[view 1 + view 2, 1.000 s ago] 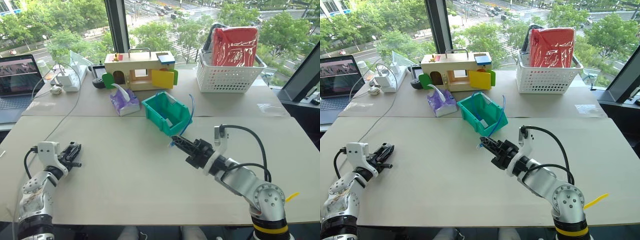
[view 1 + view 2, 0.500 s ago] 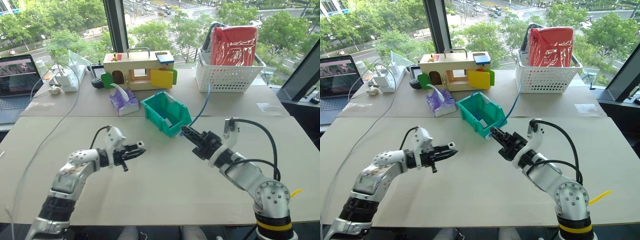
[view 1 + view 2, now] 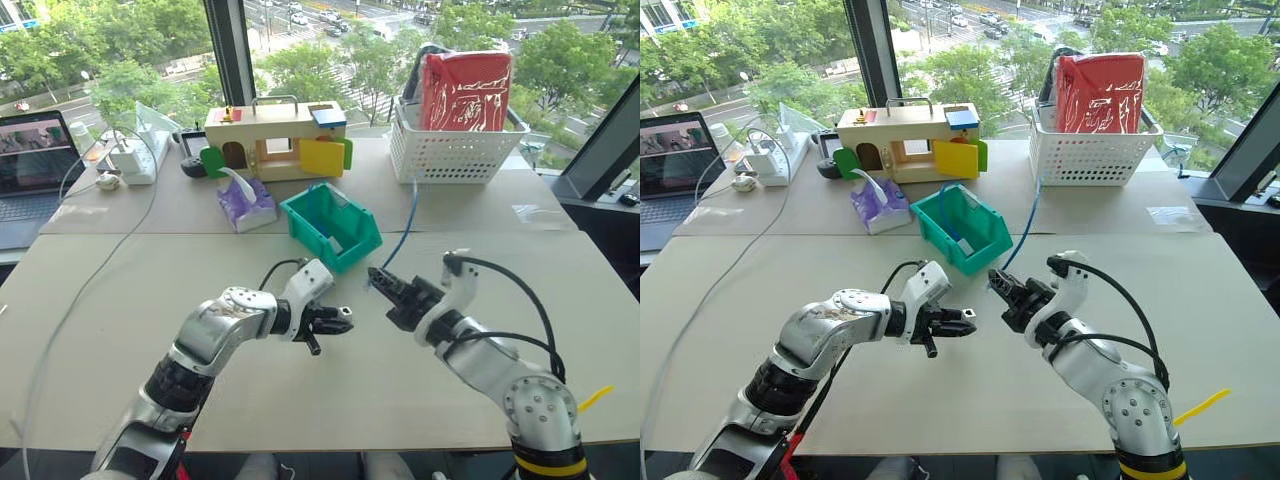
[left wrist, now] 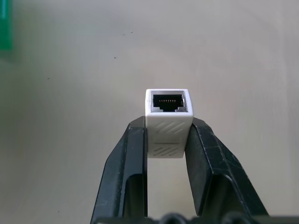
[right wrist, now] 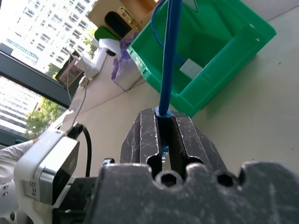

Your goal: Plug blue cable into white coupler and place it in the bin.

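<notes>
L gripper (image 3: 345, 320) pinching tiny white boxy plastic coupler (image 4: 168, 122), socket outward for mating, R gripper (image 3: 377, 279) clamped on thin light-blue cable (image 3: 408, 222) at plug end, facing it at 3 o'clock; teal-green plastic bin (image 3: 332, 224) at 12.

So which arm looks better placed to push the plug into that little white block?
The right, probably. Its pincer already grips the blue cable near its plug end, aimed toward the left pincer. That one holds the white coupler with its socket facing outward, so it can just hold steady.
</notes>
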Available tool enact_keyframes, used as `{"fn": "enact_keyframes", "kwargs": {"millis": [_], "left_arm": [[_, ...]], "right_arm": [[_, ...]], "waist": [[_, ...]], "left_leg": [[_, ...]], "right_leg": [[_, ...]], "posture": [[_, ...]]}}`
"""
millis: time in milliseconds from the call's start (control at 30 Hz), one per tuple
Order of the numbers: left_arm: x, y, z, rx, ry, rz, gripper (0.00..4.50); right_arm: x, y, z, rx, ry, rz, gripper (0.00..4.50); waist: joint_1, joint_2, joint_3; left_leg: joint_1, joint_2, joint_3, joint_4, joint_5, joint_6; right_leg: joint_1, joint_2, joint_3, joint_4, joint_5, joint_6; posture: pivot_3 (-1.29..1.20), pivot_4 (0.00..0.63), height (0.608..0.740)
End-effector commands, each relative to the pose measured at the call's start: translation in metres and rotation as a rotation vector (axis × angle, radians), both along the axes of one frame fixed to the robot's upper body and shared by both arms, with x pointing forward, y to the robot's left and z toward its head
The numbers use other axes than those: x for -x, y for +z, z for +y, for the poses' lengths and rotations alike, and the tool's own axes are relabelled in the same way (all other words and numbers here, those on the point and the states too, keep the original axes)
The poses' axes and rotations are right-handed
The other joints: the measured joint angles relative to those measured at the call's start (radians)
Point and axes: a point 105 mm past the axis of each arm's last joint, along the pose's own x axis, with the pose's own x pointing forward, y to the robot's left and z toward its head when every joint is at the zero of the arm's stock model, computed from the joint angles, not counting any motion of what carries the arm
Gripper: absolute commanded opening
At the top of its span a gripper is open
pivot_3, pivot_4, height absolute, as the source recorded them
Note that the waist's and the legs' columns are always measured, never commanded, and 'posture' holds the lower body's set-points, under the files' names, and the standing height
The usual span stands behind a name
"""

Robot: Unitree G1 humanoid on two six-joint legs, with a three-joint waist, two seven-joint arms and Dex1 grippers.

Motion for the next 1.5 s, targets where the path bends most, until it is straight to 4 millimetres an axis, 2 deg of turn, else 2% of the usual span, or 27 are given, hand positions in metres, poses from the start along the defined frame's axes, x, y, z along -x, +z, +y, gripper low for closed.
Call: {"fn": "enact_keyframes", "kwargs": {"millis": [33, 233, 600, 900, 1333, 1500], "left_arm": [[0.007, -0.004, -0.009, -0.036, -0.012, 0.054, 0.64], [0.009, -0.004, -0.014, -0.050, 0.039, 0.068, 0.64], [0.007, -0.003, -0.016, -0.036, 0.122, 0.088, 0.64], [0.007, -0.001, -0.013, -0.052, 0.131, 0.076, 0.64], [0.004, 0.002, -0.011, -0.049, 0.144, 0.061, 0.64], [0.003, 0.003, -0.011, -0.041, 0.150, 0.059, 0.64]], "right_arm": [[0.005, 0.003, 0.012, -0.002, 0.049, -0.011, 0.00], [0.000, 0.001, 0.008, 0.021, 0.020, -0.025, 0.00], [0.008, -0.031, 0.000, 0.125, 0.049, 0.086, 0.00], [0.007, -0.035, 0.002, 0.123, 0.069, 0.081, 0.00], [0.010, -0.054, 0.001, 0.115, 0.093, 0.124, 0.00], [0.010, -0.047, 0.006, 0.046, 0.110, 0.117, 0.00]], "waist": [[0.003, 0.000, 0.000], [0.009, 0.000, 0.000], [0.013, 0.000, 0.000], [0.011, 0.000, 0.000], [0.010, 0.000, 0.000], [0.010, 0.000, 0.000]], "left_leg": [[0.000, 0.000, 0.000, 0.000, 0.000, 0.000], [-0.001, 0.000, 0.000, 0.001, 0.000, 0.000], [0.000, 0.000, 0.000, 0.001, 0.000, 0.000], [0.000, 0.000, 0.000, 0.001, 0.000, 0.000], [0.000, 0.000, 0.000, 0.001, 0.000, 0.000], [0.000, 0.000, 0.000, 0.001, 0.000, 0.000]], "right_leg": [[0.000, 0.000, 0.000, 0.000, 0.000, 0.000], [0.000, 0.000, 0.000, -0.001, 0.000, 0.000], [0.001, 0.000, 0.000, 0.000, 0.000, 0.000], [0.001, 0.000, 0.000, 0.000, 0.000, 0.000], [0.001, 0.000, 0.000, 0.000, 0.000, 0.000], [0.001, 0.000, 0.000, 0.000, 0.000, 0.000]], "posture": [[0.00, 0.150, 0.740], [0.00, 0.150, 0.740], [0.00, 0.150, 0.740], [0.00, 0.150, 0.740], [0.00, 0.150, 0.740], [0.00, 0.150, 0.740]]}}
